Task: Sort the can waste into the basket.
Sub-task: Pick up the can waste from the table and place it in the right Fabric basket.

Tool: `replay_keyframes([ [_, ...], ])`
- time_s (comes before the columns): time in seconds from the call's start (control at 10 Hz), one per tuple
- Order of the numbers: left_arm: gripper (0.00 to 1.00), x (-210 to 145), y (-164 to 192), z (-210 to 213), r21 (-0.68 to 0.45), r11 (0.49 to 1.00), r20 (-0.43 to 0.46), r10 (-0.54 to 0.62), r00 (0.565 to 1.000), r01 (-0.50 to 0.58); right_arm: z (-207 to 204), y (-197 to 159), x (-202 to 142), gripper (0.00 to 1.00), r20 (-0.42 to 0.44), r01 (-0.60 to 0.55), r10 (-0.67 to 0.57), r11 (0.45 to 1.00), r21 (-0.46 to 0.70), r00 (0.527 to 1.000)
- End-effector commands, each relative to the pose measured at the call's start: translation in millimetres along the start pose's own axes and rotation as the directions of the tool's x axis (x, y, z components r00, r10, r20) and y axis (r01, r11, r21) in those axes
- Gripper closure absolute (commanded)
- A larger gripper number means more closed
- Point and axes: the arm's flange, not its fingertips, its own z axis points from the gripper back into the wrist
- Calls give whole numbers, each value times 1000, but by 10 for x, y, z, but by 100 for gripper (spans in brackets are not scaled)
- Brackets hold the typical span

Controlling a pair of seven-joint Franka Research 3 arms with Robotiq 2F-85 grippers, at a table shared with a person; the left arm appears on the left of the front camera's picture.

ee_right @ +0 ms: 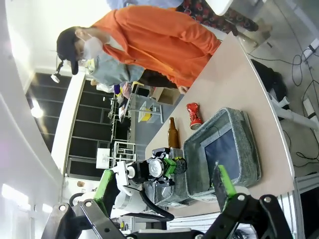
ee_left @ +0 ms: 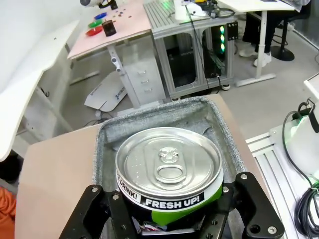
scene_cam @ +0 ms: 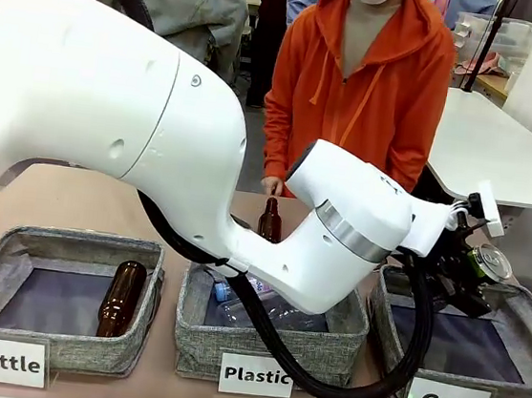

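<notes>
My left gripper (scene_cam: 467, 272) is shut on the black can (scene_cam: 491, 262) with a silver top, holding it tilted just above the grey basket (scene_cam: 530, 308) labelled "Can" at the right. In the left wrist view the can (ee_left: 168, 162) sits between my left gripper's (ee_left: 169, 201) black fingers, over the basket's (ee_left: 164, 117) inside. The right wrist view shows the dented red can (ee_right: 194, 115) lying on the table beside that basket (ee_right: 247, 149). My right gripper (ee_right: 163, 175) is open and holds nothing.
A brown bottle (scene_cam: 270, 221) lies mid-table in front of a person in an orange hoodie (scene_cam: 361, 85). The "Bottle" basket (scene_cam: 8, 266) at the left holds a brown bottle (scene_cam: 122, 298). The "Plastic" basket (scene_cam: 195, 330) in the middle holds clear bottles.
</notes>
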Motion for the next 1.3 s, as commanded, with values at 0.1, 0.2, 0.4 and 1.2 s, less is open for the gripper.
replay_keyframes([
  [0.1,25,48,16,124,-35,999,38,18,999,-17,96,39,-53,0,14,6,-6,1000,6,1000],
  [0.2,37,45,19,131,-33,999,37,21,999,-20,96,39,-53,0,14,6,-6,1000,6,1000],
  [0.4,0,25,19,154,-56,998,43,44,998,-42,96,39,-53,0,14,6,-6,1000,6,1000],
  [1.2,0,273,-389,1068,-204,974,94,119,988,-98,-161,77,-35,0,-30,-21,21,1000,-23,999],
])
